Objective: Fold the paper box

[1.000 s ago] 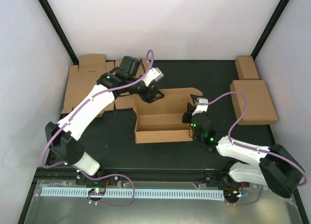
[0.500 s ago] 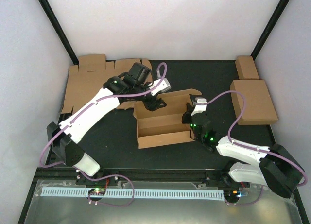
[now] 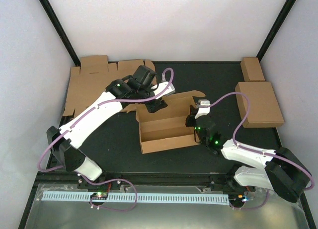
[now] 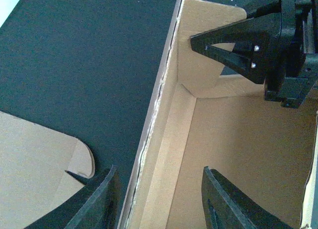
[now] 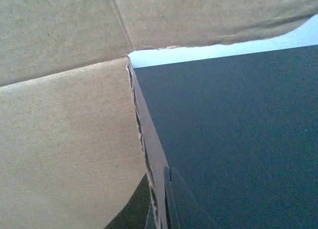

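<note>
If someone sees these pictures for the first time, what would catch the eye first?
The half-folded paper box in the middle of the black table, its walls already standing, draws the eye first. The left fingers straddle its far wall, open, while the right fingers pinch its right end. Flat cardboard sheets lie at the far left.

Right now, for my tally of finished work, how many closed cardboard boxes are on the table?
2, both by the right edge: a small oblong box at the far corner, a larger squarish box just nearer. The paper box in the centre is open. None looks hidden.
</note>
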Controlling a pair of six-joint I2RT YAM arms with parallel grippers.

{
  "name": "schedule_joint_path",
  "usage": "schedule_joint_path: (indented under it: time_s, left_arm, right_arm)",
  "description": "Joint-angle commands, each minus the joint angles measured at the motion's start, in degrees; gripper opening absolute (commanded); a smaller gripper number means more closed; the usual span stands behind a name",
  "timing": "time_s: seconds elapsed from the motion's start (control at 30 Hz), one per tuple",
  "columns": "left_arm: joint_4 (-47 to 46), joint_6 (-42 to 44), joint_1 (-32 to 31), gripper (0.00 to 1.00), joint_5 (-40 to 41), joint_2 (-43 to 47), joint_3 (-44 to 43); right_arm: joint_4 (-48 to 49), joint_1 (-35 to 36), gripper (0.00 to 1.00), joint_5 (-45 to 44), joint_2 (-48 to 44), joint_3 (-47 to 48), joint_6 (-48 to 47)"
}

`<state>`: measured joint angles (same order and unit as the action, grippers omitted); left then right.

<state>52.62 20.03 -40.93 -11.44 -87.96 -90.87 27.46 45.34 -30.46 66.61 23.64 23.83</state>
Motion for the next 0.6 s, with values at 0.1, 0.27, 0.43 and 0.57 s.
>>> schedule_joint_path:
  time_s: [0.1,0.27,0.43,0.57]
  left_arm:
    - [1.1,1.0,-1.6,0.48,2.1,0.7,-4.0]
    - [2.5,1.1,-2.2,0.40,3.8,0.0,-5.9]
    - [4.4,0.8,-3.2,0.10,5.1,-1.1,-7.3]
    - [5.1,0.4,-4.0,0.02,5.7,-1.3,-7.3]
  right_arm:
    - [-2.0,0.6,0.02,1.4,0.6,-0.2,-1.9]
    - [-2.0,0.6,0.02,1.8,0.6,-0.2,-2.1]
    - [-1.8,0.6,0.02,1.9,0.6,-0.2,-2.2]
    - [-1.8,0.6,0.10,1.9,0.6,-0.1,-2.4]
